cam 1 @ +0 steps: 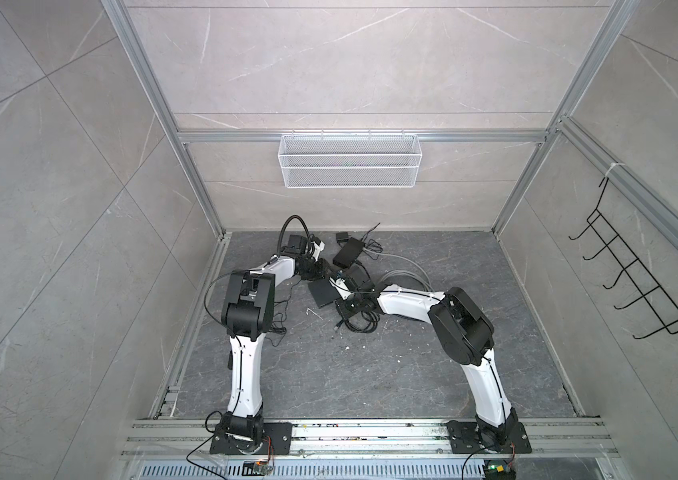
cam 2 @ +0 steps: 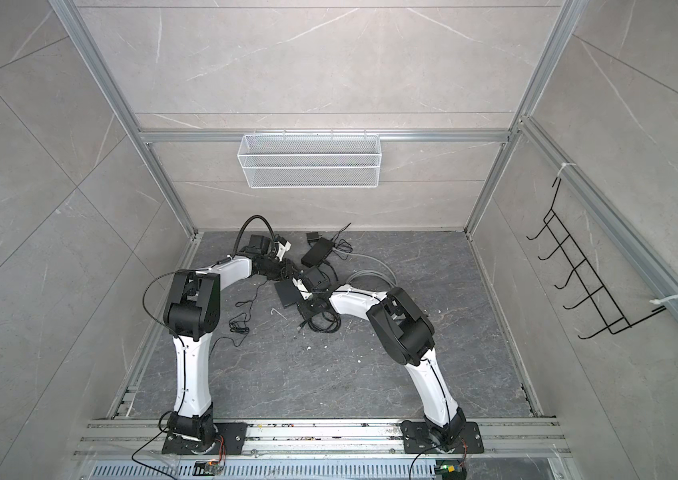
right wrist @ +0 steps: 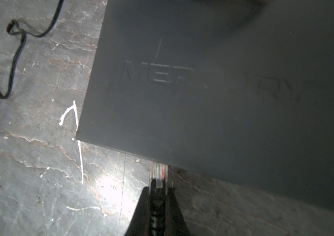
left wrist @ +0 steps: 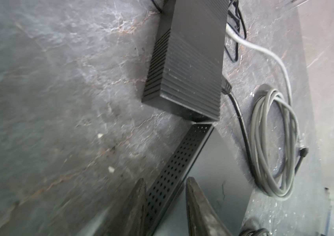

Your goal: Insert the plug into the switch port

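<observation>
The switch is a flat black box with raised lettering on its top; in both top views it lies mid-floor. My right gripper is shut on the black boot of a cable. The clear plug sticks out ahead of the fingertips, and its tip meets the switch's near edge. The port is hidden below that edge. My left gripper is part open across the switch's perforated side wall, one finger on each side. In a top view both grippers meet at the switch, left and right.
A ribbed black box lies just beyond the switch, corner to corner. A grey cable coil lies beside it. Black cable bundles lie under the right arm and by the left arm. A white wire basket hangs on the back wall.
</observation>
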Controlling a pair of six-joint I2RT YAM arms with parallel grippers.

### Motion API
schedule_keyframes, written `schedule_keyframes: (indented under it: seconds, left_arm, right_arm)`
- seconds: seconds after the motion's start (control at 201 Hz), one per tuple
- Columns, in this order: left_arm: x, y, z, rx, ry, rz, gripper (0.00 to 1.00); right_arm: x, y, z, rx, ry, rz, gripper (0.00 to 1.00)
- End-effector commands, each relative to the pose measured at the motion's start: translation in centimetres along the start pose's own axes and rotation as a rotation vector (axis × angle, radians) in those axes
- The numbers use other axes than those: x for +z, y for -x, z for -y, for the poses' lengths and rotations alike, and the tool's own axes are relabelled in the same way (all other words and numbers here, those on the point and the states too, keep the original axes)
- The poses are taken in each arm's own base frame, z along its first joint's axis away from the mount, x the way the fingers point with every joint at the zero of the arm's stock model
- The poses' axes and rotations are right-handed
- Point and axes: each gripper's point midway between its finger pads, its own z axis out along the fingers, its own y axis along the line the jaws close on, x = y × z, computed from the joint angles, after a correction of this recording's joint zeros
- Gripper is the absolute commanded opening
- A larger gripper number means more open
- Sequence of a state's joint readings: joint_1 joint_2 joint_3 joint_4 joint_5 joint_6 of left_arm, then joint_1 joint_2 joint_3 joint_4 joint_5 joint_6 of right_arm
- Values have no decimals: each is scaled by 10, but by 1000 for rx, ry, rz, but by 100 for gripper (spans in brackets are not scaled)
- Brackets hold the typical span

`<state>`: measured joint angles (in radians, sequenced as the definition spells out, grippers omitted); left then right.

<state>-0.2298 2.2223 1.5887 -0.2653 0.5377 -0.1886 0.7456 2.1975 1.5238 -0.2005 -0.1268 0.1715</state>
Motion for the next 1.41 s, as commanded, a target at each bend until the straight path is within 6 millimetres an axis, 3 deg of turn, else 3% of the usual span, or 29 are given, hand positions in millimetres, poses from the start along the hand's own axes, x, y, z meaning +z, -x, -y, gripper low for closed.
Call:
schedule_keyframes:
  seconds: [0.0,0.284,0.498,0.707,0.826,1.149,1.403]
  left_arm:
    - [-12,-55,12,-69,3,-183,35]
    - [-17,-91,22,-126,-58,-308,32]
    - [-18,-102,23,-152,-64,-369,30]
    - [-25,-119,36,-173,-108,-449,28]
    - [-28,-130,36,-182,-91,-493,26]
    - [-29,-152,32,-192,-78,-566,23]
    - [-32,-167,36,-203,-99,-623,22]
  right_arm:
    - [10,-14,13,87,-35,-38,3]
    - [17,-10,11,115,-31,-33,3]
    - [14,-8,6,93,-53,-44,3]
    - [24,-25,10,-48,-153,-83,3]
    - [24,-31,22,-45,-215,-64,3]
    - [19,-22,38,-11,-313,-1,3]
    - [1,10,32,-9,-306,135,3]
